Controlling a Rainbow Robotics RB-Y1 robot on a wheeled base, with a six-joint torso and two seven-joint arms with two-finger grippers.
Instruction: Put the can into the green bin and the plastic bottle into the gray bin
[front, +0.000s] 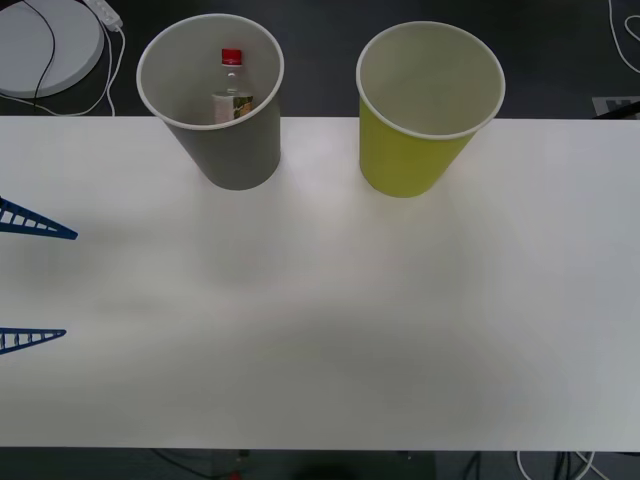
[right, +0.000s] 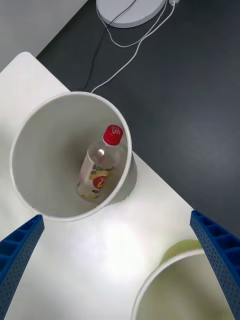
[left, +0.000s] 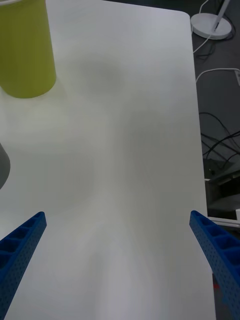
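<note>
2 tall paper-cup-shaped bins stand along the far edge of the white desk (front: 320, 330). The gray bin (front: 240, 150) is toward the far left corner, and the green bin (front: 410, 160) stands beside it to the right, the 2 apart with bare desk between them.

Inside the gray bin lies the plastic bottle (front: 232, 92), leaning against the inner wall with its red cap uppermost and its label facing up; the right wrist view looks down at a slant into that bin and shows the bottle (right: 100, 167) resting on the pale bottom. The green bin's inside looks pale and bare as far as the front view reaches.

At the left edge of the desk the left claw (front: 30, 280) hovers, its 2 blue ribbed fingers spread wide and gripping nothing. The right claw (right: 120, 260) is out of the front view, its fingers also parted and released, with the gray bin and the rim of the green bin (right: 180, 285) in its wrist view.

Beyond the far left corner, a round white base (front: 45, 45) with cables sits on the dark floor.
</note>
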